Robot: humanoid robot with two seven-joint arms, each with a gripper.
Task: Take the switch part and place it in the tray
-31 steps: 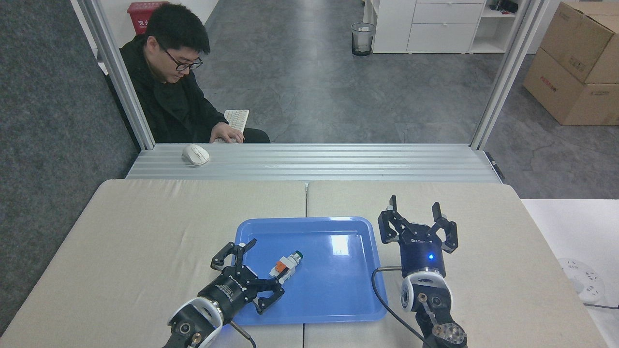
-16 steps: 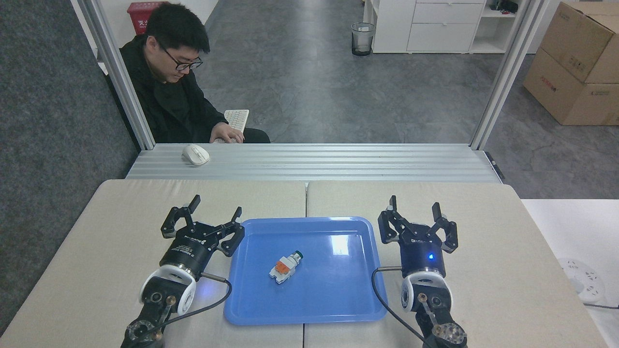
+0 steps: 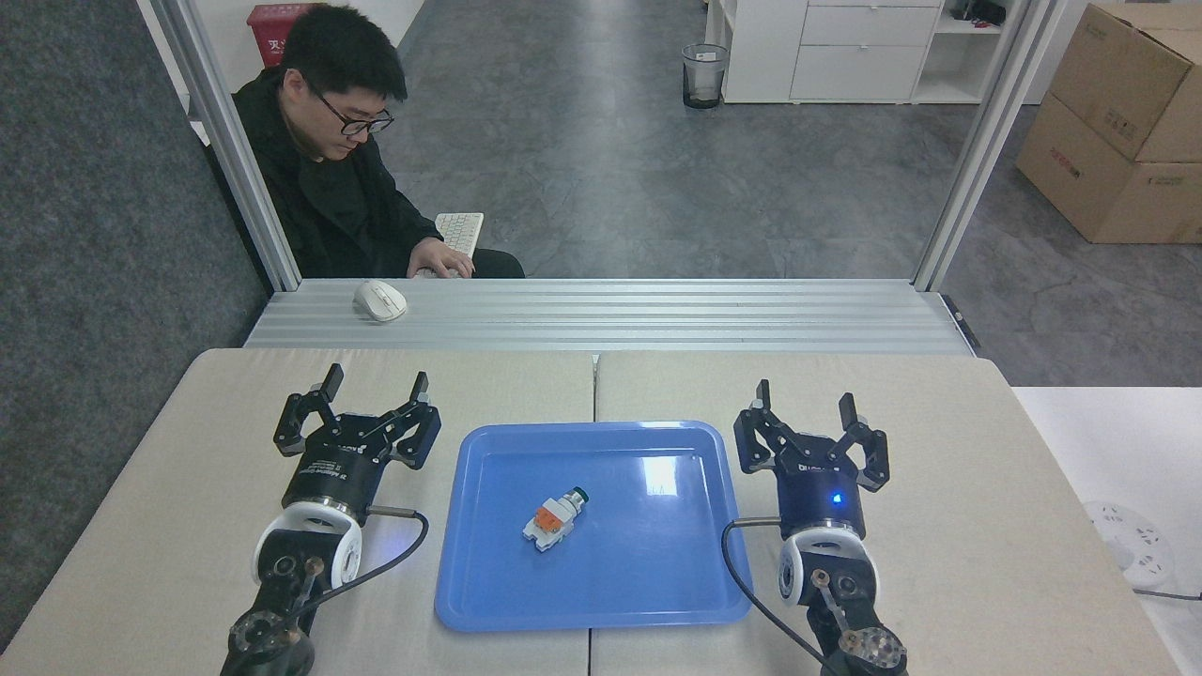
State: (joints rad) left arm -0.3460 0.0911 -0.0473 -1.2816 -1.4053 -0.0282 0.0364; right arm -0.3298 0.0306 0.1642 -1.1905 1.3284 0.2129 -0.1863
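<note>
Near the middle of the tray (image 3: pixel 657 591), slightly toward its left edge, the switch part (image 3: pixel 555 514) lies on its side, so placing looks done. My left gripper (image 3: pixel 373 390) hangs beside the tray's left rim and my right gripper (image 3: pixel 806 402) beside its right rim, both with jaws spread wide and holding nothing.

White lettering runs across the body of the left gripper (image 3: pixel 374 394) and of the right gripper (image 3: pixel 806 406), too small to read; white characters mark the red bin (image 3: pixel 278 23) at top left, illegible; red print and a dark label sit on the cardboard boxes (image 3: pixel 1117 122), also unreadable.
</note>
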